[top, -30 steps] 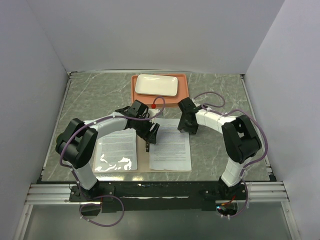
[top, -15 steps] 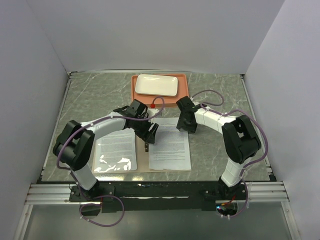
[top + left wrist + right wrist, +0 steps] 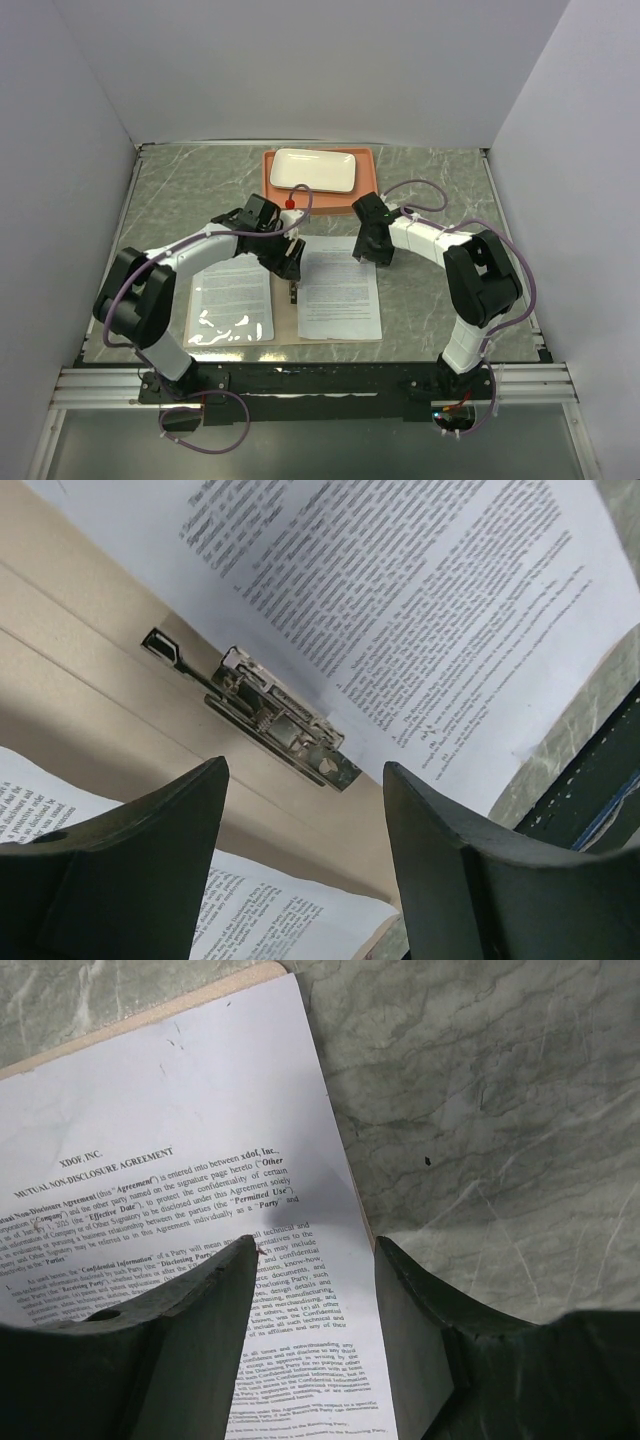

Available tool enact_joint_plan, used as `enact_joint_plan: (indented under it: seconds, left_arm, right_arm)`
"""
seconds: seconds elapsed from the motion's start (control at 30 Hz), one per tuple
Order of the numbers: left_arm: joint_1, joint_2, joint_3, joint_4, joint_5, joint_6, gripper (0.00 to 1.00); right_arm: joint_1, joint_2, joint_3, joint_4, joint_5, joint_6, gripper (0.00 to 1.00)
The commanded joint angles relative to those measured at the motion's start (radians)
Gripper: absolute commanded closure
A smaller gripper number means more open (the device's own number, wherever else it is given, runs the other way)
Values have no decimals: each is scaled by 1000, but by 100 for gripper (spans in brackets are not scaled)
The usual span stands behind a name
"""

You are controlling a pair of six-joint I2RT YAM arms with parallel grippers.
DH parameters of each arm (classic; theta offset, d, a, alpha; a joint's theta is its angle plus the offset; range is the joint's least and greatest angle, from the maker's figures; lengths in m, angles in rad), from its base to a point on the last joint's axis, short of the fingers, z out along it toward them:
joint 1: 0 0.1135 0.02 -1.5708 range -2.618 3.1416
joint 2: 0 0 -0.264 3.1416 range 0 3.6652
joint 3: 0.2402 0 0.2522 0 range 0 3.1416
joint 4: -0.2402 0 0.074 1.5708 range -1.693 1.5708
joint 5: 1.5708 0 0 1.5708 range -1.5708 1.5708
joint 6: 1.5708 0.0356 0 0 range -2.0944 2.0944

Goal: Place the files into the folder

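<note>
The tan folder (image 3: 288,323) lies open and flat at the near middle of the table. One printed sheet (image 3: 232,298) rests on its left half under glossy plastic. The other sheet (image 3: 340,288) lies on its right half. A dark metal clip (image 3: 293,292) sits at the spine. My left gripper (image 3: 290,260) hovers open over the spine, with the clip (image 3: 285,725) in front of its fingers (image 3: 150,860) and nothing between them. My right gripper (image 3: 372,250) stands open over the right sheet's (image 3: 200,1140) top right corner, empty, beside the folder's edge (image 3: 150,1015).
An orange tray (image 3: 368,185) holding a white rectangular plate (image 3: 313,170) stands just behind the folder, close to both wrists. Grey walls close in the marbled table (image 3: 180,190) on three sides. A metal rail (image 3: 320,385) runs along the near edge.
The left arm has swung to the left and back, carrying its open gripper from the right sheet's inner edge to above the spine. The right gripper has barely moved.
</note>
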Motion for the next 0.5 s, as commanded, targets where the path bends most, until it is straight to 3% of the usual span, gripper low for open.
enact_joint_plan:
  seconds: [0.0, 0.47]
  left_arm:
    - [12, 47, -26, 45, 47, -46, 30]
    - [32, 155, -3, 90, 170, -106, 30]
  right_arm:
    - [8, -22, 23, 4, 34, -6, 42]
    - [14, 3, 30, 35, 30, -12, 42]
